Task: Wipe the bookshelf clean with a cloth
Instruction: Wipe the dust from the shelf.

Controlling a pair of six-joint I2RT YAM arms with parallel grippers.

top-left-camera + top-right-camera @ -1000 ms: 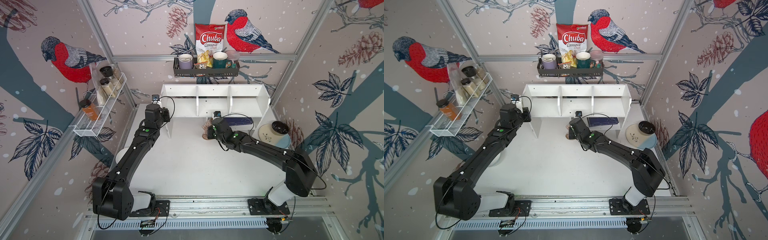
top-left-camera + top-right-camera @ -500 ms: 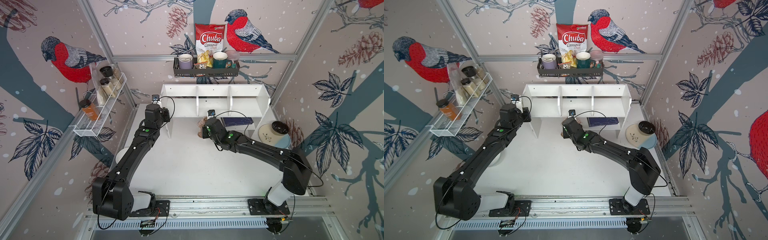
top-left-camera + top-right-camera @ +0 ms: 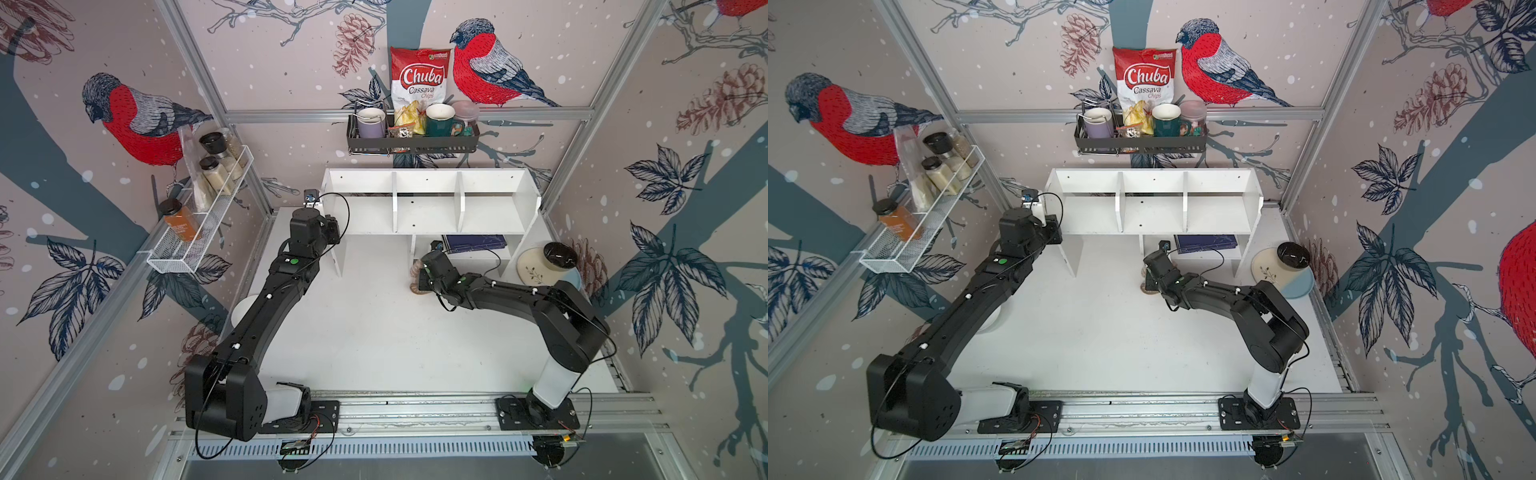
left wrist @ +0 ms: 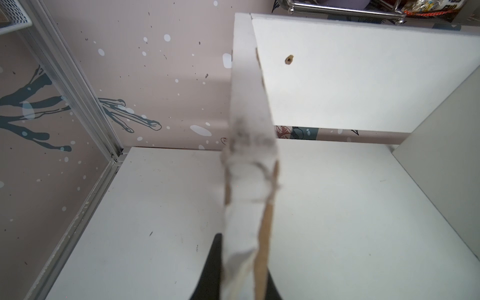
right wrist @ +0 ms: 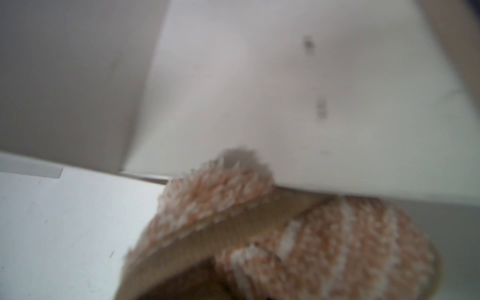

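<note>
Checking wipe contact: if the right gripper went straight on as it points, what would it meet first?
The cloth in the right gripper leads; just beyond it is a white panel of the bookshelf, apparently touching, though the wrist view is blurred.

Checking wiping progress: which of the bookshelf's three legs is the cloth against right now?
The middle leg, flanking the small lower shelf; the cloth in the right gripper presses its front edge.

Blurry close-up: the cloth (image 5: 324, 246), tan with white stripes, is bunched right against the edge of a white bookshelf (image 5: 285, 91) panel. Pale tabletop (image 5: 65, 233) lies alongside.
</note>
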